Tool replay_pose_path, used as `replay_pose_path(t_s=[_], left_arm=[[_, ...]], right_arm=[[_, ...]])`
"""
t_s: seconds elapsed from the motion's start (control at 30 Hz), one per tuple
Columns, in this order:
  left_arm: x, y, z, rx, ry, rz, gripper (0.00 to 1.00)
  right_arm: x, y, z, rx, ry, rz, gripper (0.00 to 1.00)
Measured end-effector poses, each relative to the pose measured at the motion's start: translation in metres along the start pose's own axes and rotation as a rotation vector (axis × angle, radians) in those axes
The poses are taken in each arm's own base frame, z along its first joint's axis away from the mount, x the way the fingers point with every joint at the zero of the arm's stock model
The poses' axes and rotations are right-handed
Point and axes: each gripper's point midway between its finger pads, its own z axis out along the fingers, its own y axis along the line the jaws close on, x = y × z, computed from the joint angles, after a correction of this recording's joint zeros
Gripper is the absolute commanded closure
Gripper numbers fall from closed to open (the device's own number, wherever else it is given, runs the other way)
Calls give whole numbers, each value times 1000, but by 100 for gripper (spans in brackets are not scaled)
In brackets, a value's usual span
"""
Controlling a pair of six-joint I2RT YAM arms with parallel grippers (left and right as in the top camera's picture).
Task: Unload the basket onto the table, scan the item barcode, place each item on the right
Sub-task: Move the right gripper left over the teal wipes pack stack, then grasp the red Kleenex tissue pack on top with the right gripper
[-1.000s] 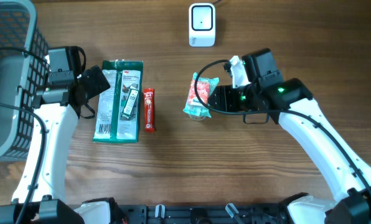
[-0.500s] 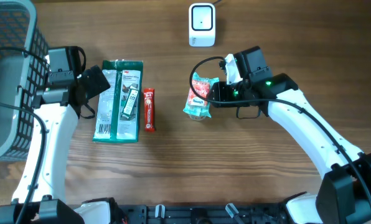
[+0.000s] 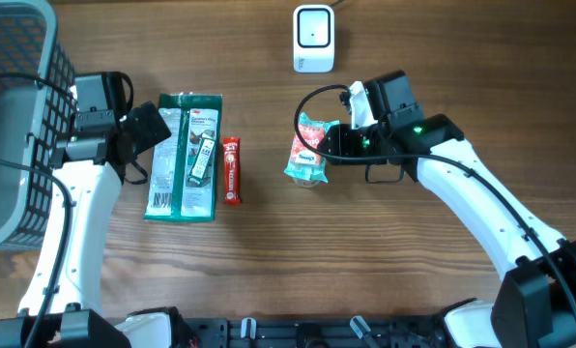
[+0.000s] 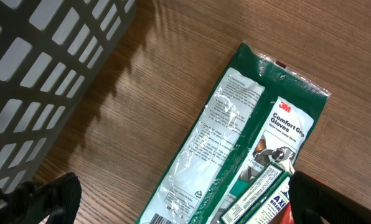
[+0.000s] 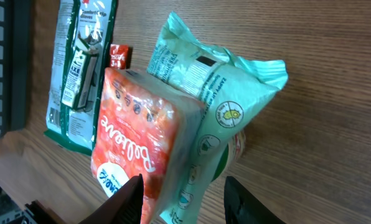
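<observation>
A red and mint-green snack packet (image 3: 308, 147) sits at the table's middle, and it fills the right wrist view (image 5: 173, 124). My right gripper (image 3: 331, 145) reaches in from the right, part open at the packet's right side (image 5: 182, 200), with one finger against the red face and the other by the green edge. The white scanner (image 3: 313, 39) stands at the back, apart from the packet. My left gripper (image 3: 145, 130) hangs wide open over the left edge of a green gloves pack (image 3: 183, 157) and holds nothing (image 4: 188, 208).
A small red bar (image 3: 231, 170) lies right of the gloves pack (image 4: 248, 143). A dark mesh basket (image 3: 17, 116) fills the left edge, and its wall shows in the left wrist view (image 4: 42, 68). Bare wood surrounds the packet and scanner.
My right gripper slid left and slightly back onto the packet and its jaws narrowed around it. The packet's far end shifted a little. The left arm stayed still.
</observation>
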Motion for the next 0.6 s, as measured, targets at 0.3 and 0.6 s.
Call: replay_pose_path(t_s=[0.3, 0.6], left_arm=[[0, 0, 0, 0, 0, 0, 0], [0, 0, 0, 0, 0, 0, 0]], right_arm=[[-1, 2, 0, -4, -6, -5, 58], [3, 14, 4, -19, 1, -37, 57]])
